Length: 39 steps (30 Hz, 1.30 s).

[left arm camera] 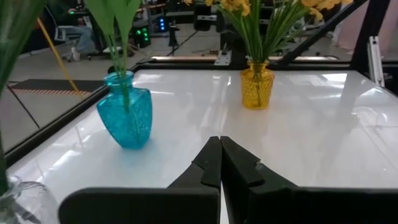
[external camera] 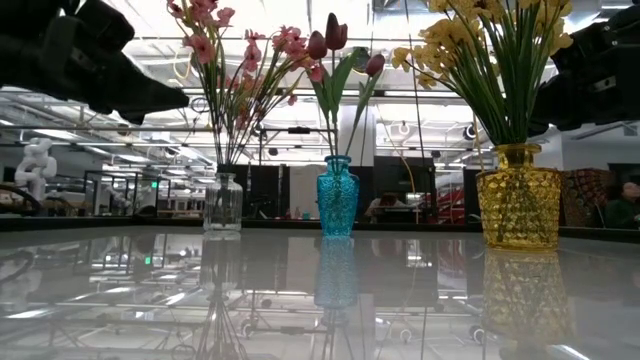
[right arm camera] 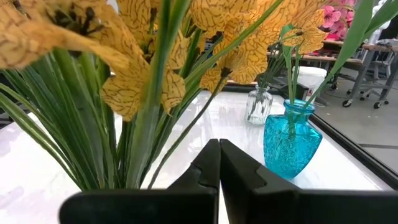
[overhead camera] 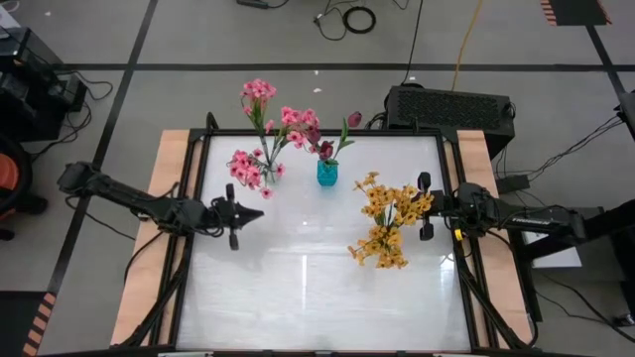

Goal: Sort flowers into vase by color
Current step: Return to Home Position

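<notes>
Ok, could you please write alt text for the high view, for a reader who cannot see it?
Three bunches of flowers stand on a white table, seen from above: pink flowers in a clear vase, magenta flowers in a blue vase, yellow flowers at right. The left gripper is near the pink flowers, the right gripper beside the yellow ones.

pink flowers (overhead camera: 260, 91): clear vase (external camera: 223, 203) | magenta flowers (external camera: 335, 35): blue vase (overhead camera: 327, 174) | yellow flowers (overhead camera: 387, 223): yellow vase (external camera: 518, 197)
</notes>
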### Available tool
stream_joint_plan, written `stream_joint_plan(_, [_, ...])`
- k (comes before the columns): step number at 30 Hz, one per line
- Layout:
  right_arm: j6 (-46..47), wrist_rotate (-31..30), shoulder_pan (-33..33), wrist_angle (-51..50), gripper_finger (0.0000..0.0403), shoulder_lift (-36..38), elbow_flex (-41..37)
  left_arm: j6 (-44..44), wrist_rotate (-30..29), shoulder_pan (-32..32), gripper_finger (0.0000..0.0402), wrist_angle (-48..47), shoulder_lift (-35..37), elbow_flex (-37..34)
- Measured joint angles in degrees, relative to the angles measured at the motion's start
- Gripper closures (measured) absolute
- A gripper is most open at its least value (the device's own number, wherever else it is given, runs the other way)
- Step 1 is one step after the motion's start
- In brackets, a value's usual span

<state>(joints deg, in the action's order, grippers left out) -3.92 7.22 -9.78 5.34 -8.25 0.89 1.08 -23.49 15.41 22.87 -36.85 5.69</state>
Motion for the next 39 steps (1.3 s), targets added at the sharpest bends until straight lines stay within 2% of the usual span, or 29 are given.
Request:
stream_joint_plan(12, [-0.96, 0.00, 0.02, -1.55, 0.0403, -0.02, -0.04, -0.42, 2.11, -2.92, 0.0400, -0.25, 6.99, -4.48])
stream_joint_plan(28, [-2.27, -1.14, 0.00, -2.12, 0.0403, 0.11, -0.04, -0.02, -0.97, -3.03, 0.0400, -14.57, 19.02, -4.48])
stream_joint_plan(39, [1.05, -1.18, 0.00, -1.41, 0.0403, 8.16, 0.00, -0.34, -3.47, -3.03, 0.0400, -21.32, 29.13, -4.35])
